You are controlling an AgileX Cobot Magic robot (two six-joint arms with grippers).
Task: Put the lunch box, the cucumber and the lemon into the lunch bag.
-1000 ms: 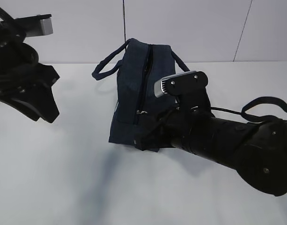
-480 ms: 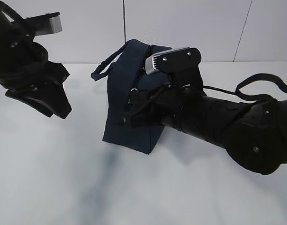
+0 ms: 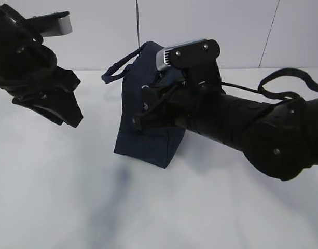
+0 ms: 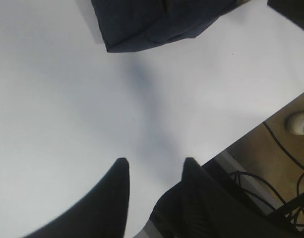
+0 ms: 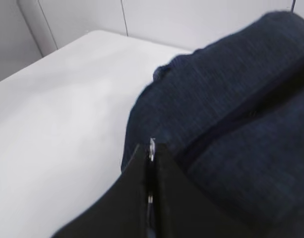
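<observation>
On the white table (image 3: 55, 197), right tool (image 5: 151, 163) pinches the lunch bag's (image 3: 148, 140) zipper pull (image 5: 152, 147); left tool (image 4: 154, 173) gapes.

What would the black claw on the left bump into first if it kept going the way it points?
Probably the bare white table. The left gripper is open and aims down at it, with nothing between its fingers; the dark navy fabric lunch bag lies farther ahead.

White table (image 4: 57, 99), pale wall panels (image 3: 210, 26), black floor cables (image 4: 285, 153), white shoe (image 4: 299, 123).
</observation>
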